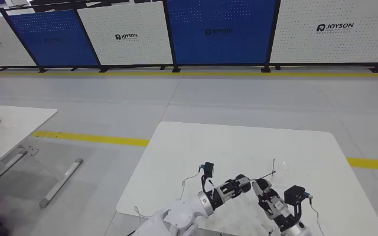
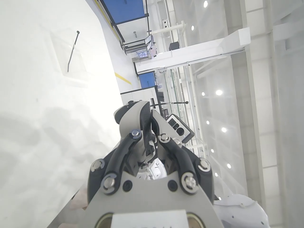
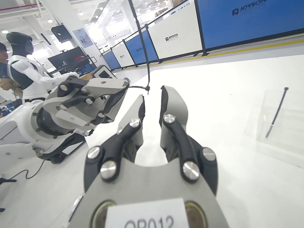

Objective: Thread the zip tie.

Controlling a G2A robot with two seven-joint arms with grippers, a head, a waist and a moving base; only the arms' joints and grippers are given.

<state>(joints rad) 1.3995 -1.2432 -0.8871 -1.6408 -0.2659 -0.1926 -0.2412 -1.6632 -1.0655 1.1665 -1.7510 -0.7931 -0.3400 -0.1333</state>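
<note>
Clamped in the left pincer (image 3: 125, 87): a black zip tie (image 3: 147, 87), head just off the parted right pincer (image 3: 152, 92), strap rising above the desk (image 3: 225, 84). Via left wrist, fingers (image 2: 144, 117) pressed flat together. Farther out, in a clear tray (image 3: 263, 119), a second zip tie (image 3: 276, 112).

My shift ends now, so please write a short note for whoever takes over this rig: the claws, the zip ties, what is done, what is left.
Left claw: shut on the zip tie, by its strap.
Right claw: open, holding nothing, fingertips just short of the tie's head.
A long strap runs up from the head and a short stub sticks out below it; it looks threaded, but I cannot confirm.
Second zip tie: lies flat in the clear tray on the table.
Left to do: check the threading, then probably pull the tail with the right claw.
</note>
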